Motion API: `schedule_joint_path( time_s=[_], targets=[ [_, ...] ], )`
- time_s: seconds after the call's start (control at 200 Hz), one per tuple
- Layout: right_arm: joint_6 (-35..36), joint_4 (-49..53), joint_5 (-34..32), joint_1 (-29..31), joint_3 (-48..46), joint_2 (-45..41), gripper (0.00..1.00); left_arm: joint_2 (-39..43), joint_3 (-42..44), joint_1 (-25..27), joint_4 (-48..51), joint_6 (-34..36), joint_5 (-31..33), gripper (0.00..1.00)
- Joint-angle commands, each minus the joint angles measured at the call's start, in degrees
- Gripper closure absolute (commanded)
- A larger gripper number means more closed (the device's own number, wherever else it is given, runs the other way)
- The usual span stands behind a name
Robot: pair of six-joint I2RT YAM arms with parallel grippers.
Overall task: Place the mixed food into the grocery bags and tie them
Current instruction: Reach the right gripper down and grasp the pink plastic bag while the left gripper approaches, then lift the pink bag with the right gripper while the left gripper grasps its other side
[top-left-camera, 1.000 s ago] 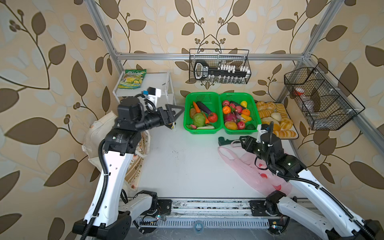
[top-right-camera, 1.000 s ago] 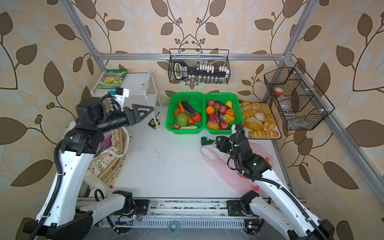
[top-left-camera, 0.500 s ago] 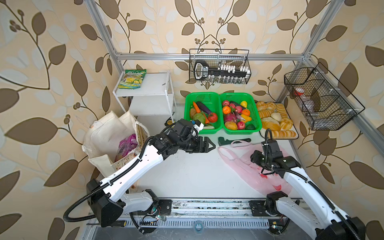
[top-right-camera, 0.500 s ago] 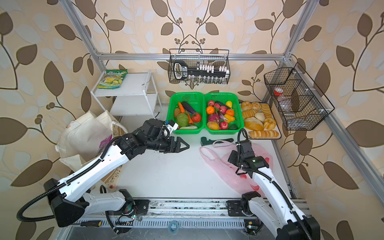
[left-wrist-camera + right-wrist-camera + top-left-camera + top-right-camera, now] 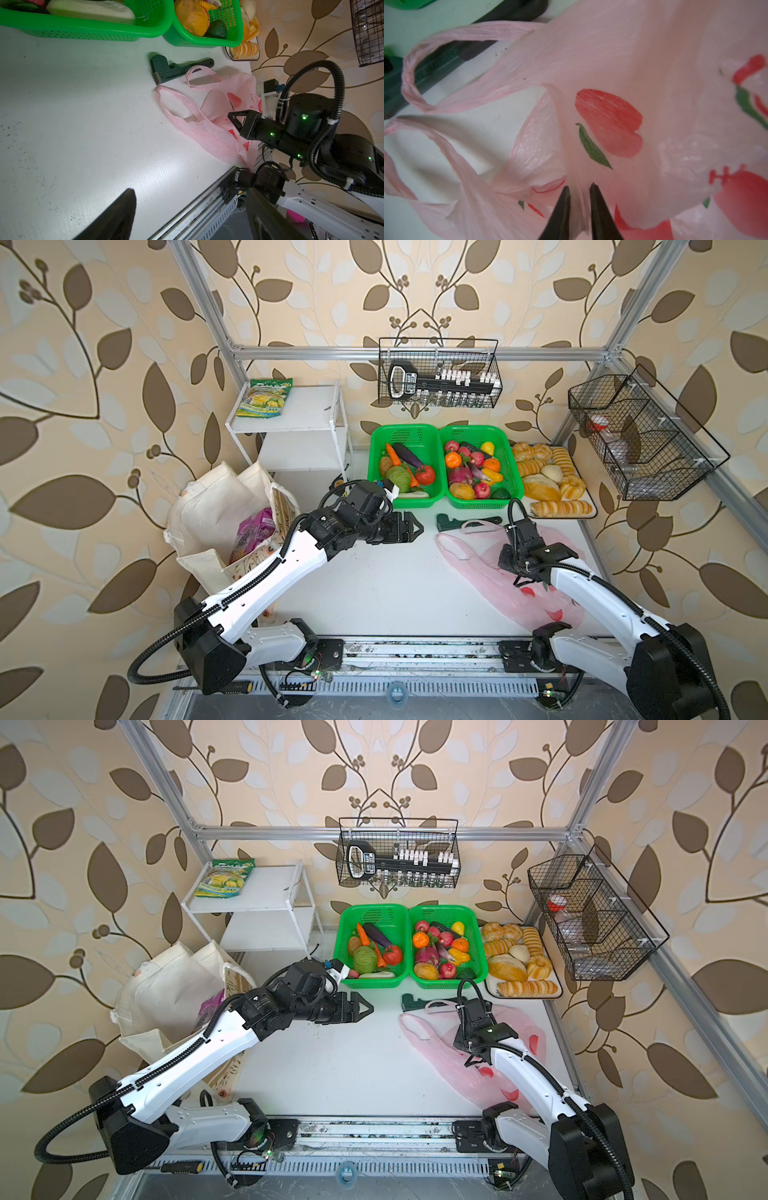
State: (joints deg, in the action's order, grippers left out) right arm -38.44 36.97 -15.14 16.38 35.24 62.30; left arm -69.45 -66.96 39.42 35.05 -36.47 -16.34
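The thin pink plastic bag (image 5: 484,580) (image 5: 440,1052) lies flat on the table's right half, handles toward the baskets. My right gripper (image 5: 579,185) (image 5: 521,583) points down onto it and is shut on a fold of its film near the mouth. My left gripper (image 5: 415,526) (image 5: 189,189) hovers open and empty over the table's middle, aimed at the pink bag (image 5: 207,128). The cream tote (image 5: 216,514) (image 5: 166,986) stands open at the left with the purple packet (image 5: 253,531) inside. Cabbage (image 5: 399,479), tomato (image 5: 425,475) and potato (image 5: 385,464) lie in the left green basket (image 5: 405,433).
A dark green tool (image 5: 451,522) lies beside the bag's handles. A second green basket (image 5: 478,433) holds fruit, with a tray of bread rolls (image 5: 552,485) to its right. The white shelf (image 5: 299,414) carries a yellow-green packet (image 5: 266,398). Wire baskets (image 5: 438,373) hang on the frame.
My left arm swung from the shelf beside the tote out to the table's middle. My right gripper dropped onto the pink bag and closed on its film.
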Motion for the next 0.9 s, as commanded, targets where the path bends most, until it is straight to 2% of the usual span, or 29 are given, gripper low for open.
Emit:
schedule_joint_path(
  time_s=[0.0, 0.05, 0.175, 0.25, 0.43, 0.495, 0.645, 0.77, 0.895],
  targets=[
    [2.4, 2.4, -2.3, 2.2, 0.5, -3.2, 0.94, 2.2, 0.1, 0.3, 0.8, 0.2, 3.8, 0.16],
    [3.2, 3.2, -3.4, 5.0, 1.4, -6.6, 1.00, 2.5, -0.2, 0.3, 1.5, 1.2, 4.9, 0.15],
    [5.6, 5.6, -3.3, 12.3, 5.6, -14.4, 1.00, 3.6, -3.5, 0.3, 8.4, 7.1, 14.1, 0.13],
    [8.4, 5.2, 1.6, 15.1, 7.9, -18.0, 1.00, 4.5, -5.8, 0.1, 12.4, 7.7, 19.6, 0.13],
    [10.8, -0.4, 20.1, 16.4, 9.5, -22.9, 1.00, 8.4, -6.5, -0.2, 12.6, 11.4, 22.2, 0.12],
    [12.1, -2.8, 25.1, 17.1, 9.2, -22.5, 1.00, 11.4, -4.1, -0.2, 9.9, 13.9, 22.2, 0.11],
    [13.4, -4.7, 28.3, 18.8, 10.8, -19.4, 1.00, 18.9, 2.6, -0.2, 2.9, 21.4, 21.0, 0.12],
    [15.0, -8.1, 30.8, 19.9, 11.2, -17.6, 1.00, 23.4, 7.7, -0.2, 0.1, 30.2, 15.7, 0.14],
    [17.7, -10.8, 31.7, 21.4, 11.2, -16.6, 1.00, 24.8, 11.9, -0.2, -0.5, 37.8, 10.3, 0.21]
  ],
)
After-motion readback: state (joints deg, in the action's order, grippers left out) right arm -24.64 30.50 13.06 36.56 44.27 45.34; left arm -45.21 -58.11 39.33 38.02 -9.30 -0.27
